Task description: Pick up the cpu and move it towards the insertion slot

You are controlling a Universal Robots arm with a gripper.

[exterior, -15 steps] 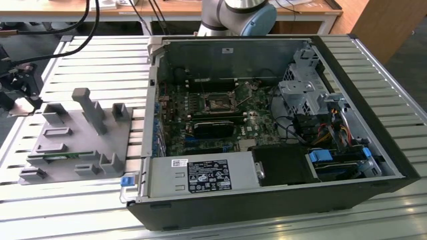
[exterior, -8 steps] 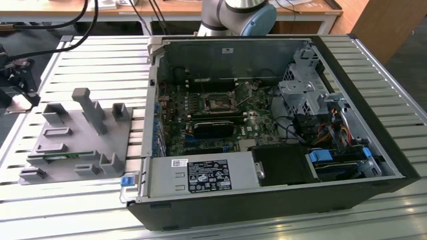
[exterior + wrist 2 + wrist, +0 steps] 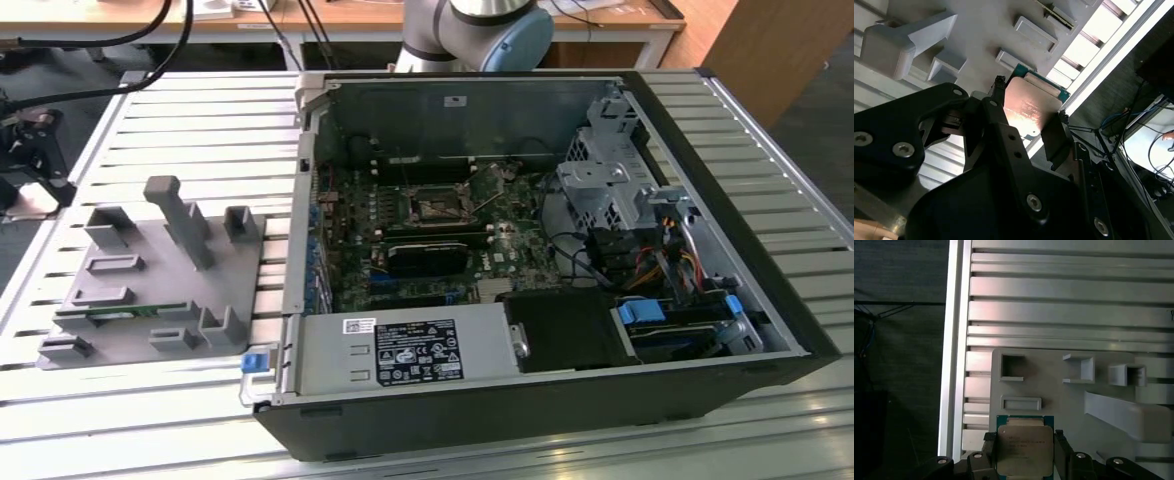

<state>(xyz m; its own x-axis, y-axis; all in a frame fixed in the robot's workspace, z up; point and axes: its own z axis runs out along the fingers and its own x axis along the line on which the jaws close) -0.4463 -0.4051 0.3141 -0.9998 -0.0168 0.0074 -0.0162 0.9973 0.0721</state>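
End effector (image 3: 1025,452) grips the cpu (image 3: 1024,444) between its fingers.

Exterior view looks steeply down on the grey fixture (image 3: 134,300) from well back. Both wrist views face that grey fixture (image 3: 984,30) (image 3: 1064,405) closely, sharing the cpu (image 3: 1029,110) (image 3: 1024,450)

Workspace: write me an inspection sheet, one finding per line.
Surface: slatted metal table, bearing a grey fixture plate and an open computer case.
Job's things: cpu held in the gripper, off the back-left corner of the fixture plate; insertion slot on the board inside the case, not yet reached.
Clutter: green memory stick on the fixture plate.
Gripper: shut on the cpu, a finger on each side.
Cables: black cables beyond the table; coloured wires inside the case.
Surroundings: wooden desk behind; the arm's base.
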